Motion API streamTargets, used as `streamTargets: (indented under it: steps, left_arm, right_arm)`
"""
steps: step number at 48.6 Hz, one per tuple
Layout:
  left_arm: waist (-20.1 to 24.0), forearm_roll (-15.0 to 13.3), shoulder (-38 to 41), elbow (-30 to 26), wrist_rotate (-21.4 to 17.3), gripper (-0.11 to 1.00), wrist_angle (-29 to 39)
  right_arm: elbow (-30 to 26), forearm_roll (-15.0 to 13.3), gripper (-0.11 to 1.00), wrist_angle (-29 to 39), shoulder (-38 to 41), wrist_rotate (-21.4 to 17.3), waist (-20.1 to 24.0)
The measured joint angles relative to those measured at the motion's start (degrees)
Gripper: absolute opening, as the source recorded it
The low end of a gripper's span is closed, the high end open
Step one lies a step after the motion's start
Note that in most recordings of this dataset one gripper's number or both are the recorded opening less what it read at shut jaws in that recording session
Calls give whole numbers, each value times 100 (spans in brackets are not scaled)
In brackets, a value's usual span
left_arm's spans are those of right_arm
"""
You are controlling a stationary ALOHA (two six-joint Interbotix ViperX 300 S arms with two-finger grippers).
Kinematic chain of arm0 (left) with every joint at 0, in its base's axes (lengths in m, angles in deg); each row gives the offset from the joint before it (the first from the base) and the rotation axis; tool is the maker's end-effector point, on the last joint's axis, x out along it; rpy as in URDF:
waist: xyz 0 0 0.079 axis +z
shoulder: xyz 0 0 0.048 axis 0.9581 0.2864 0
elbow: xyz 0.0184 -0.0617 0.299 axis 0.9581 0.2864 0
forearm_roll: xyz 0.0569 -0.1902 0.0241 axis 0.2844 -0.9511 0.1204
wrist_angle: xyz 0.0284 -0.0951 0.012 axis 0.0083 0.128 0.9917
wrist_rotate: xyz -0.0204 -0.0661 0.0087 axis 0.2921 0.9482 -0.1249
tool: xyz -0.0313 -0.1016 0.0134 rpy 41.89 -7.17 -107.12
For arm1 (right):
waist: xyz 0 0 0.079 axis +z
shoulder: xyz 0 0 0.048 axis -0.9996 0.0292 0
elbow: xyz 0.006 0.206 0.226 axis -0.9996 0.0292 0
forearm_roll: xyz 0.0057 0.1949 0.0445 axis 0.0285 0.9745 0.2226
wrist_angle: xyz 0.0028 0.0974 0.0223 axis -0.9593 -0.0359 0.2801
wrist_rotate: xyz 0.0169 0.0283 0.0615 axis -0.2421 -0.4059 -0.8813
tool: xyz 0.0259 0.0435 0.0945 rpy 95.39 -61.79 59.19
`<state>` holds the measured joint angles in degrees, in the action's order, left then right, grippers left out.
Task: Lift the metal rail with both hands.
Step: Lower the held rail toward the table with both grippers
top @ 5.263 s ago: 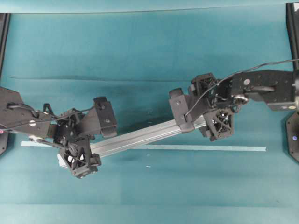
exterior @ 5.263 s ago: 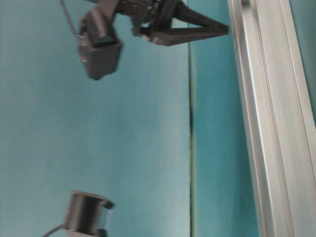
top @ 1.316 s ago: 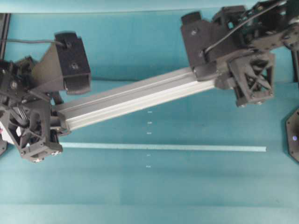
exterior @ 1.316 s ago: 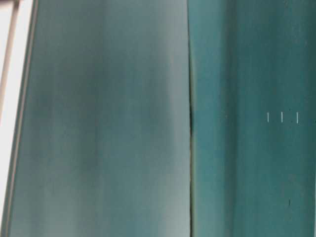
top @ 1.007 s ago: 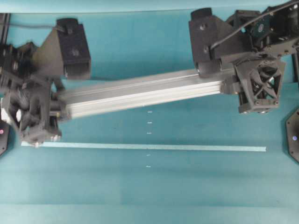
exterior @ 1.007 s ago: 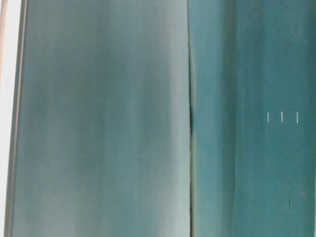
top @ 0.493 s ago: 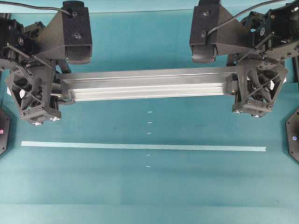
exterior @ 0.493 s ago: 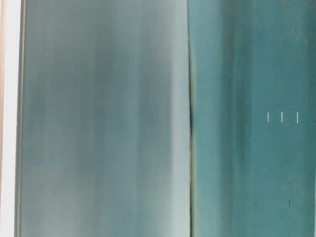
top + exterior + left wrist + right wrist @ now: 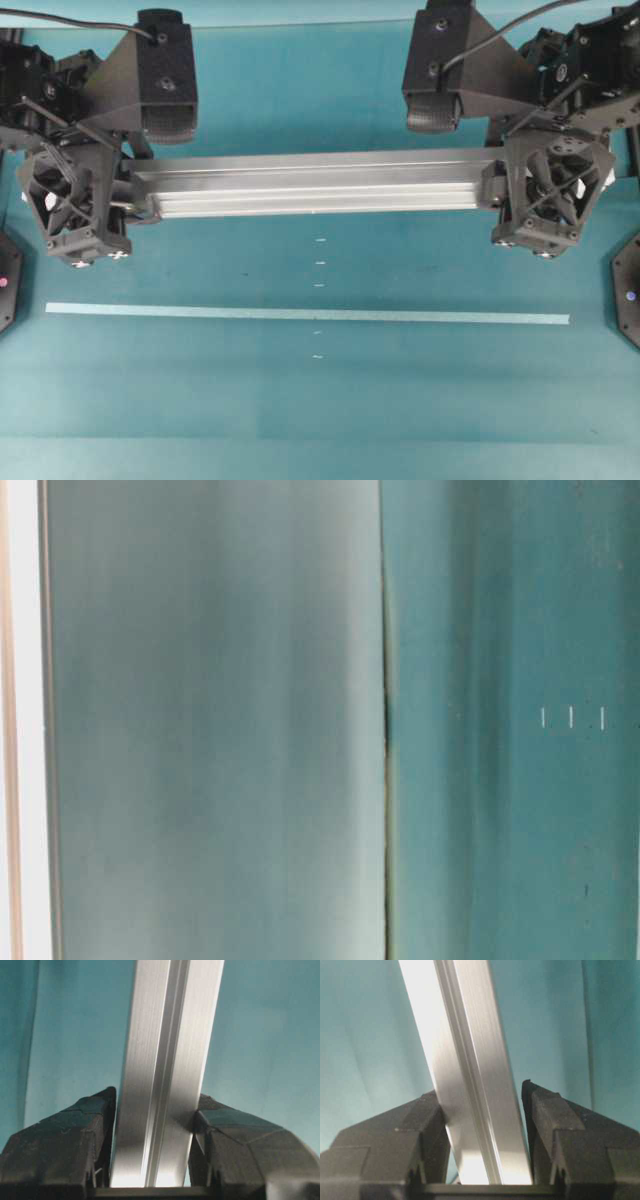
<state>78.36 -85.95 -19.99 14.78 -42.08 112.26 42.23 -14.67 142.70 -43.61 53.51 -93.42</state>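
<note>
The metal rail [image 9: 315, 184] hangs level, long axis left to right, above the surface [image 9: 320, 400]; left claw [image 9: 120, 190] and right claw [image 9: 505, 185] clamp opposite ends.

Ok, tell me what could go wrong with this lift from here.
1. Each gripper clamps only an end of the metal rail: the left gripper and the right gripper. If the arms drift apart, an end may slide out.
2. The fingers press on smooth metal faces, so the rail could slip or twist.
3. A drop would likely land near the tape strip.
</note>
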Motion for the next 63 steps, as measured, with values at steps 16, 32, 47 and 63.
streamTargets:
  steps: [16, 32, 47, 63]
  left_arm:
    - [0, 0, 0, 62, 0, 33, -176]
    - [9, 0, 0, 1107, 9, 33, -1301]
    - [-79, 18, 308, 1854, 9, 33, -2232]
    - [-246, 18, 844, 2215, 18, 33, -2804]
  right_arm:
    - [211, -9, 44, -88, -18, -9, 0]
    - [1450, -9, 44, -1257, -193, -44, 9]
    - [2566, 18, 44, -2364, -35, -114, 149]
    - [3199, 62, 42, -3138, 185, -123, 281]
